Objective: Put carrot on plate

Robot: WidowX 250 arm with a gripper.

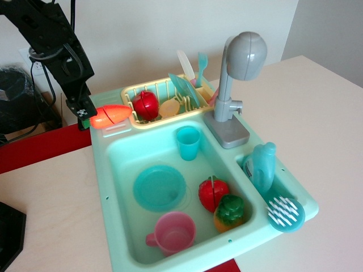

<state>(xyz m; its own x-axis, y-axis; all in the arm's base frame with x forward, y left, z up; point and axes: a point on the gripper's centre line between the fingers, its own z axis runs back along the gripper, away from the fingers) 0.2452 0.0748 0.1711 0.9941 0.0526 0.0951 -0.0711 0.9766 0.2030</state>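
The orange toy carrot (112, 115) rests on the sink's back left corner, lying roughly level with its tip pointing right. My gripper (85, 117) is open at its left, stem end; the green stem is mostly hidden by the fingers. The round teal-blue plate (160, 188) lies flat on the floor of the sink basin, in front of and below the carrot, a little to the right. Nothing lies on the plate.
In the mint sink (108, 187) stand a teal cup (188, 142), a pink cup (173, 233), a red split fruit (213, 193) and an orange fruit with green top (229, 213). A yellow rack (136, 90) with dishes and a grey faucet (237, 79) stand behind. A bottle (261, 167) and brush (283, 212) sit right.
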